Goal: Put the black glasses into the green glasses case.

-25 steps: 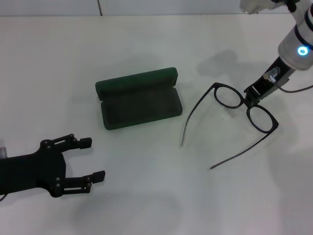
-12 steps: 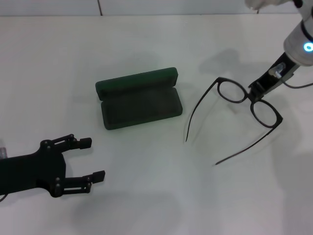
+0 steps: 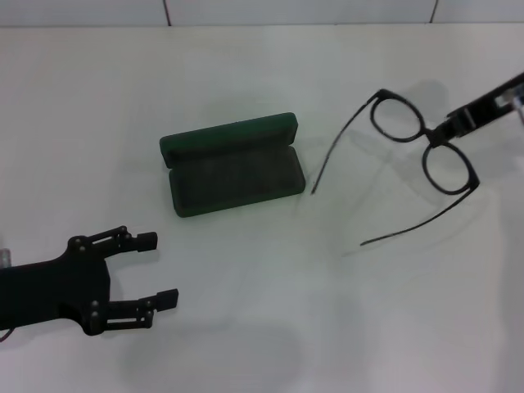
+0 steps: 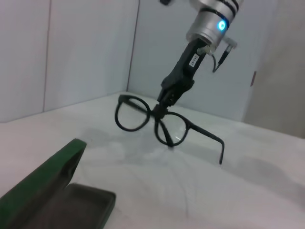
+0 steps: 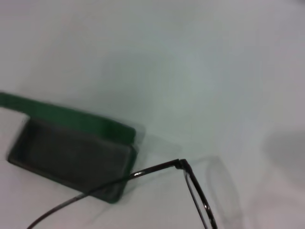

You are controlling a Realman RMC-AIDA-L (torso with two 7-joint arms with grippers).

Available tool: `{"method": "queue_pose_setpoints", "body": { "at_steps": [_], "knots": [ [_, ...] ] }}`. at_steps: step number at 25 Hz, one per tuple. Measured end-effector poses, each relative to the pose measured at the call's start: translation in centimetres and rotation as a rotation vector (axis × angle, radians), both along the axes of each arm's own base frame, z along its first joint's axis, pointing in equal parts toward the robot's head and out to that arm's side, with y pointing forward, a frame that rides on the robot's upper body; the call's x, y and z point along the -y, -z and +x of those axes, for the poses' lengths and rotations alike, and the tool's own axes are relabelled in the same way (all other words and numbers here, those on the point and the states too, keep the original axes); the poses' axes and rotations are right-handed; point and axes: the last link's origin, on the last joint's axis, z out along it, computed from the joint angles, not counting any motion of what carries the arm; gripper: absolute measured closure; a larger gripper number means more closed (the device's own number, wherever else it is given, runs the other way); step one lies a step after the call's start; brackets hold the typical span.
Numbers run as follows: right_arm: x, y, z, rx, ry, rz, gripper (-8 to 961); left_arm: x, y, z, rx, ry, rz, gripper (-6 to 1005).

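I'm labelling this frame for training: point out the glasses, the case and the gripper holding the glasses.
glasses (image 3: pixel 447 169), head view, rim of one lens.
case (image 3: pixel 233 178), head view, lined inside of the open tray.
right gripper (image 3: pixel 446 131), head view, fingertips clamped at the bridge.

The case (image 3: pixel 232 165) lies open mid-table (image 3: pixel 262 327), the glasses (image 3: pixel 409 155) apparently lifted off the table to its right, the left gripper (image 3: pixel 151 270) near-left of it.
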Motion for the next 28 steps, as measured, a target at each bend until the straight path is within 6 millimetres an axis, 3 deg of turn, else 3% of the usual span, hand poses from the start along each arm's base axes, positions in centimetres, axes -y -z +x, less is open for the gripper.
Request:
{"method": "queue_pose_setpoints", "body": {
  "at_steps": [8, 13, 19, 28],
  "knots": [
    [1.7, -2.1, 2.3, -0.310, -0.227, 0.115, 921, -0.7, 0.5, 1.3, 0.069, 0.001, -0.064, 125],
    [2.2, -1.7, 2.6, -0.397, -0.277, 0.172, 921, -1.2, 1.4, 2.4, 0.129, -0.012, -0.142, 149],
    [2.3, -0.4, 1.6, -0.547, -0.303, 0.200, 920, -2.2, 3.4, 4.2, 0.201, -0.024, -0.235, 196],
    [2.4, 1.7, 0.4, -0.784, -0.362, 0.243, 920, -3.7, 6.0, 7.6, 0.248, 0.069, -0.335, 439]
  ]
}}
